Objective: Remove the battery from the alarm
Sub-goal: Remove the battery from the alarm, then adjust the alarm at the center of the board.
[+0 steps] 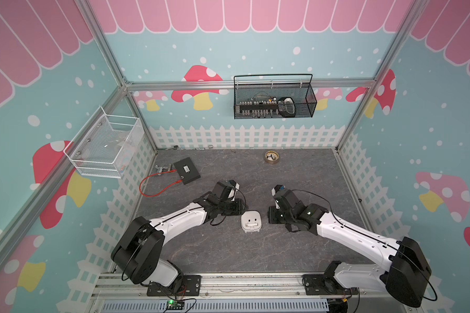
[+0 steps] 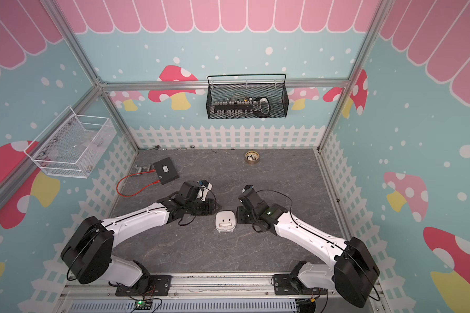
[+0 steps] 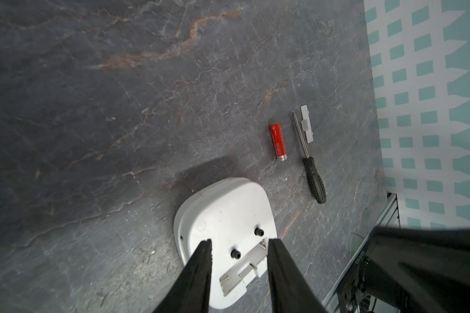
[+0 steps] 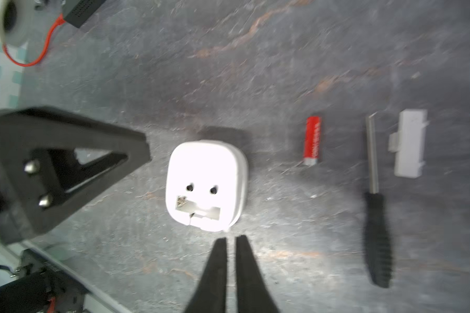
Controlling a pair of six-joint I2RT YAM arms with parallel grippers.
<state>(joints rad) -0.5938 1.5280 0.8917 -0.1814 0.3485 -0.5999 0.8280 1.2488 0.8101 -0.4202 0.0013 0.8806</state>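
Lettering on battery (image 3: 277,142) illegible

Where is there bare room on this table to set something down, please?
Bare: the back stretch between the box and the compass, and the front strip between the alarm and the rail. Crowded: beside the alarm, where the battery, screwdriver and cover lie close together.

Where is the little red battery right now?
In both wrist views the battery lies flat on the grey table, out of the alarm, between the alarm and the screwdriver, touching neither.
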